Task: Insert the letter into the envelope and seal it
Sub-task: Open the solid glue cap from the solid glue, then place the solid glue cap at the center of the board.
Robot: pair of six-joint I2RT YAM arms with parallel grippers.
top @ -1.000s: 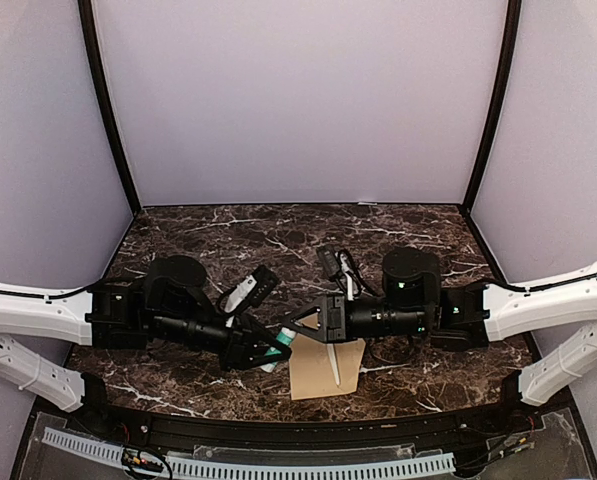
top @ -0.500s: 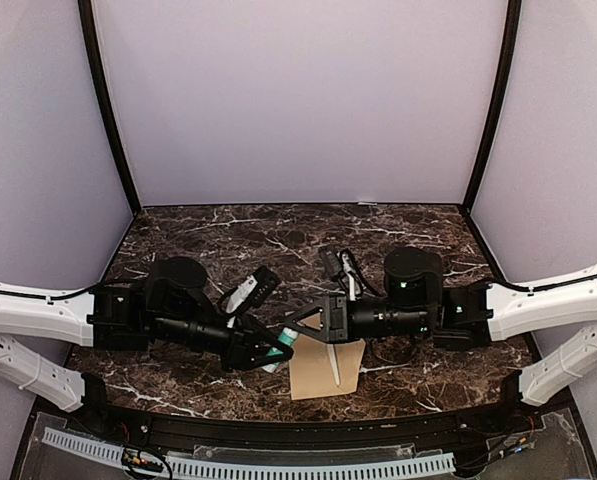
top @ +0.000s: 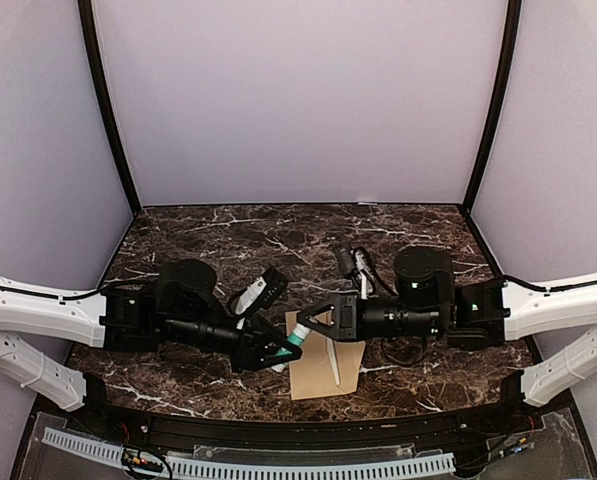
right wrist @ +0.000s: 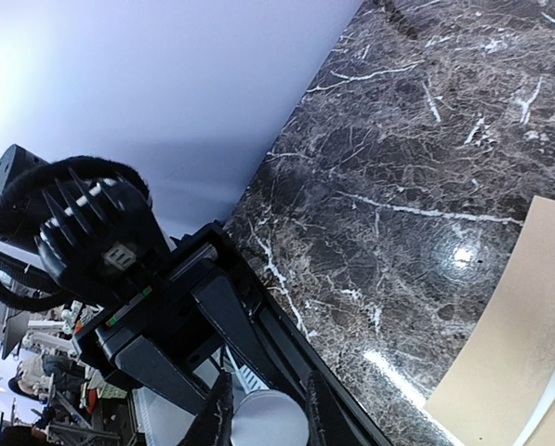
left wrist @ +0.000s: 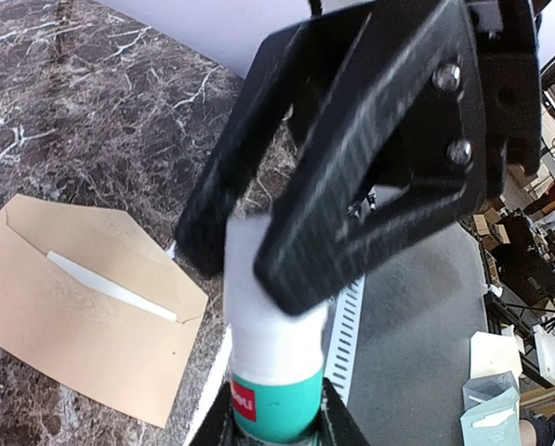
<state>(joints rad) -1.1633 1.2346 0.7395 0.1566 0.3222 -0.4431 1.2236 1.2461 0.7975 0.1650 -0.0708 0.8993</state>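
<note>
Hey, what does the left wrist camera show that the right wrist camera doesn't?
Only the left wrist view: the glue stick with its teal label, the right hand clamped on its white cap, and most of the envelope, with a white strip of the letter showing at its mouth.
Only the right wrist view: the black body of the left arm, with a looped cable.
Both: the marble table, the cap and some of the envelope.
</note>
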